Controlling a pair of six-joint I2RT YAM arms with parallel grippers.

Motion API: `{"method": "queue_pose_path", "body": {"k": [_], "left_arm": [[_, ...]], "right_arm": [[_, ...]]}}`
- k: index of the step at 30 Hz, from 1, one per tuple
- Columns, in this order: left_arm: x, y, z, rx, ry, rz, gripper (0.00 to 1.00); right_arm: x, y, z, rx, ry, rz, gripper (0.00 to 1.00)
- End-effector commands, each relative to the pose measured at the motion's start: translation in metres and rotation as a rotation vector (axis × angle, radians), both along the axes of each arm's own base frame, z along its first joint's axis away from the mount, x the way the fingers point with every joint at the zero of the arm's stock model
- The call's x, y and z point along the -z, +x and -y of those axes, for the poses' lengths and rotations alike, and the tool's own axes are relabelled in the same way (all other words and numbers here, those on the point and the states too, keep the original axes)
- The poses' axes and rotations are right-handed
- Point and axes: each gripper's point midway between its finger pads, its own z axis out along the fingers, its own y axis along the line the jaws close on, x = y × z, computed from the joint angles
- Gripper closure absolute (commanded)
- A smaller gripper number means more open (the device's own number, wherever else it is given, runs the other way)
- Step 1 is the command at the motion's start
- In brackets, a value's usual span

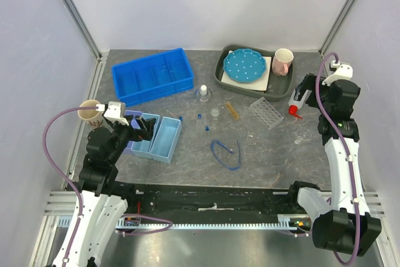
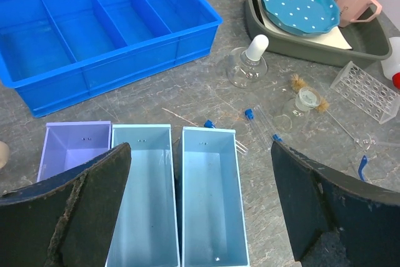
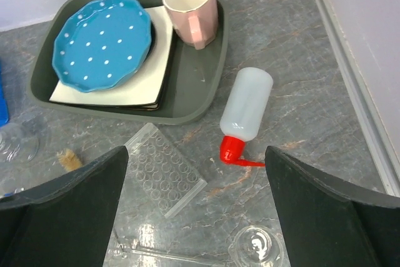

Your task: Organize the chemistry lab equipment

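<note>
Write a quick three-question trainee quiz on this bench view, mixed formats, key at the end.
1. True or false: the red-capped white plastic squeeze bottle stands upright.
2. How many small open rectangular pastel boxes lie side by side below the left gripper? A) one; B) three; C) five.
3. Short answer: how do the jaws of the left gripper and the right gripper stand, and what do they hold?
Key: 1 false, it lies on its side. 2 B, one lilac and two light blue. 3 both open, holding nothing.
</note>
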Motion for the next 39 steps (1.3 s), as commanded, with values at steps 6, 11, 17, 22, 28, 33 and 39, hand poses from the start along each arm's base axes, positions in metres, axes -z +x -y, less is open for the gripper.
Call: {"method": "queue_pose_path", "body": {"k": [6,11,17,22,28,33,39], "left_arm": [[-0.003,0.009,0.015,0.074,-0.016,0.01,0.0],[0.004,0.01,0.032,0.137,-0.093,-0.093,0.0],[0.008,0.007,0.064,0.229,-0.307,-0.316,0.0],[0.012,0.013,0.077,0.276,-0.32,-0.43,0.07],[0.027,0.027,0.103,0.204,-0.208,-0.533,0.16],[0.043,0.054,0.12,-0.066,-0.167,-0.62,0.42],[0.074,0.078,0.13,-0.285,-0.07,-0.729,0.62]], "right_arm": [[-0.005,-0.022,-0.096,-0.673,-0.077,0.078,0.02],[0.014,-0.043,-0.116,-0.856,-0.155,0.061,0.02],[0.051,-0.027,-0.101,-0.799,-0.182,-0.024,0.02],[0.066,-0.031,-0.104,-0.821,-0.163,-0.023,0.02],[0.071,-0.032,-0.102,-0.808,-0.16,-0.049,0.02],[0.07,-0.032,-0.098,-0.79,-0.179,-0.059,0.02],[0.068,-0.033,-0.096,-0.778,-0.195,-0.059,0.02]]}}
